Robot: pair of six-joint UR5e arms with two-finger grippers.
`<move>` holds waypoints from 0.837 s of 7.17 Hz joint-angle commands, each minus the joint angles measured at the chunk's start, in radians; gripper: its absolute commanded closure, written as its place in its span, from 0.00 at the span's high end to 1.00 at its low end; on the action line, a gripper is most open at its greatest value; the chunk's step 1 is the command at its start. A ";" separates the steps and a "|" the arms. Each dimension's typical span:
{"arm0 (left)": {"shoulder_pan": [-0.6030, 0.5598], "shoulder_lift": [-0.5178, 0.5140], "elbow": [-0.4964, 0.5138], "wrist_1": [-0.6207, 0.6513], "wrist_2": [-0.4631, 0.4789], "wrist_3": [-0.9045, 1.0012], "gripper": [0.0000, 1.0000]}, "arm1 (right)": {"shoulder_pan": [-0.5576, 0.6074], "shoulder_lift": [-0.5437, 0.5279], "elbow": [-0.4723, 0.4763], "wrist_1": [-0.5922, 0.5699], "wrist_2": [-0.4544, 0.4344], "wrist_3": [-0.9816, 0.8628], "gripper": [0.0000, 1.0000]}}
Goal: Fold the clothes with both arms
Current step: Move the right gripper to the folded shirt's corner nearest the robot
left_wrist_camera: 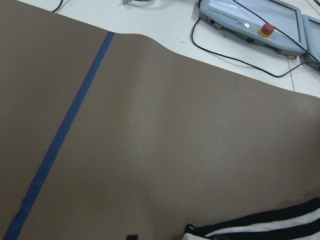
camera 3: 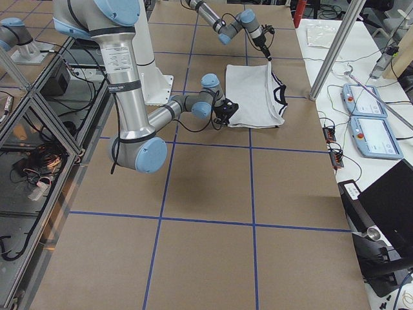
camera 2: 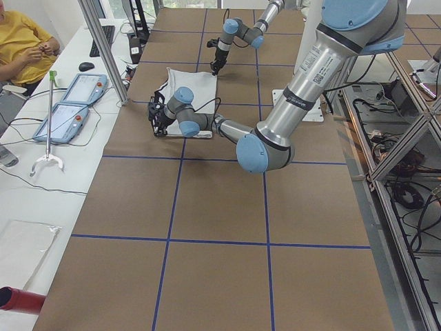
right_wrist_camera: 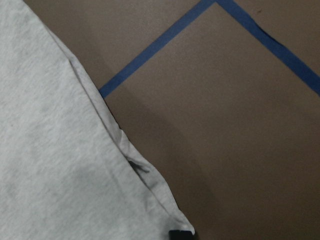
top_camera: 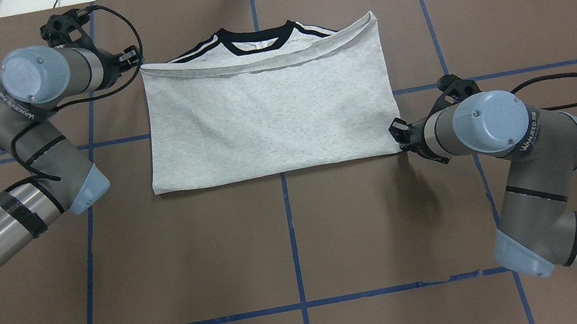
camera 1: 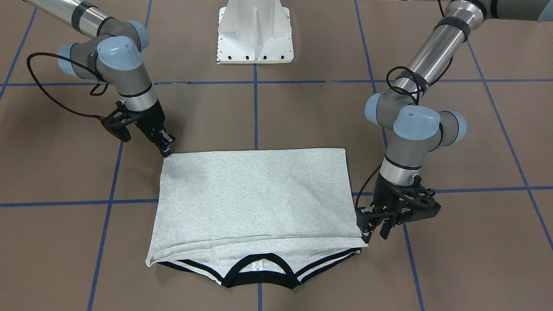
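The light grey T-shirt (camera 1: pixel 255 194) lies folded flat on the brown table, plain back up, with its black collar (camera 1: pixel 259 270) and striped trim peeking out on the far side from the robot; it also shows in the overhead view (top_camera: pixel 269 118). My right gripper (camera 1: pixel 167 150) is shut on the folded corner nearest the robot, which shows in the right wrist view (right_wrist_camera: pixel 182 227). My left gripper (camera 1: pixel 375 234) stands low beside the hem corner by the striped shoulder, its fingers apart and empty. The left wrist view shows the striped trim (left_wrist_camera: pixel 260 227) only at its bottom edge.
The white pedestal (camera 1: pixel 255 34) stands at the robot's side of the table. Blue tape lines (top_camera: pixel 291 232) cross the brown surface. A white side table with teach pendants (camera 2: pixel 69 103) and a seated person (camera 2: pixel 21 41) lie beyond the far edge.
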 commanded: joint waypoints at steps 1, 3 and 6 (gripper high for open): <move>0.000 -0.001 -0.006 0.000 -0.003 -0.004 0.60 | -0.035 -0.088 0.135 -0.005 0.007 0.001 0.00; 0.002 0.000 -0.025 0.000 -0.003 -0.005 0.61 | -0.061 -0.116 0.162 -0.005 0.003 0.003 0.00; 0.002 0.008 -0.025 0.000 -0.003 -0.004 0.61 | -0.029 -0.031 0.067 -0.010 -0.052 0.003 0.58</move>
